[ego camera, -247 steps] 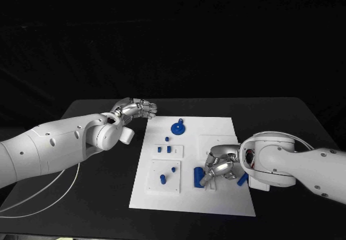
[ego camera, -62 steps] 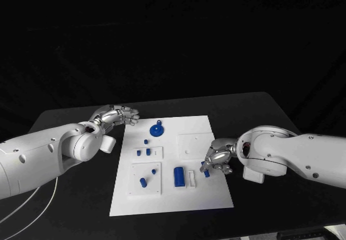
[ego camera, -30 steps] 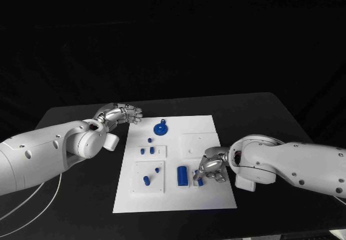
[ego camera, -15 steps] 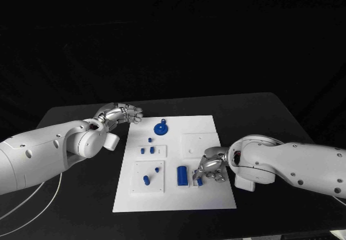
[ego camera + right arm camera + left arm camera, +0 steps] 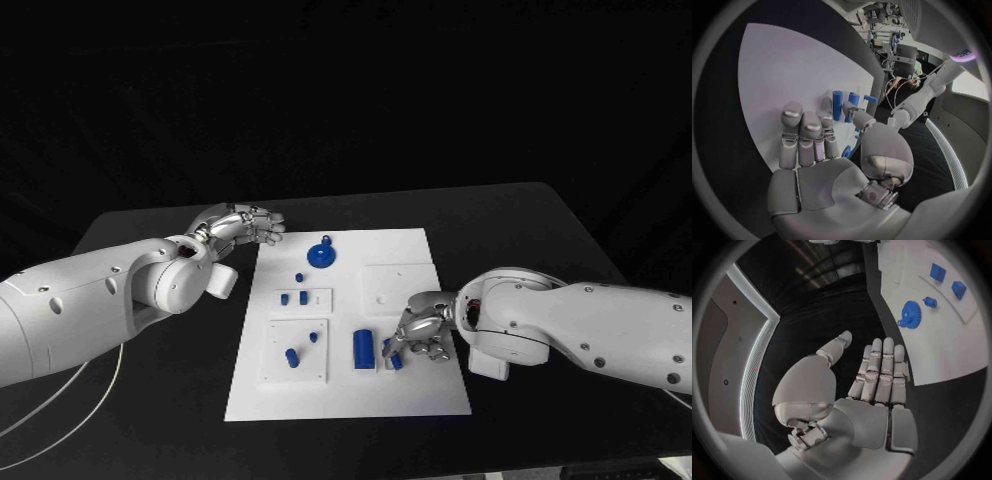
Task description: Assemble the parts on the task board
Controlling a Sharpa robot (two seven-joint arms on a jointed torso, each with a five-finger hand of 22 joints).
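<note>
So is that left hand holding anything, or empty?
Empty: the left hand shows a bare palm, fingers straight together, beside the task board.

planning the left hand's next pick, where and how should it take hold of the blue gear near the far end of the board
Probably by the small knob on the far edge of the blue gear, from above. The gear lies flat on the task board, so its toothed rim gives fingers little to get under. The left hand is beside that far corner, open, holding nothing.

The white task board (image 5: 411,395) lies flat on the table, small blue parts (image 5: 362,347) scattered across it.
</note>
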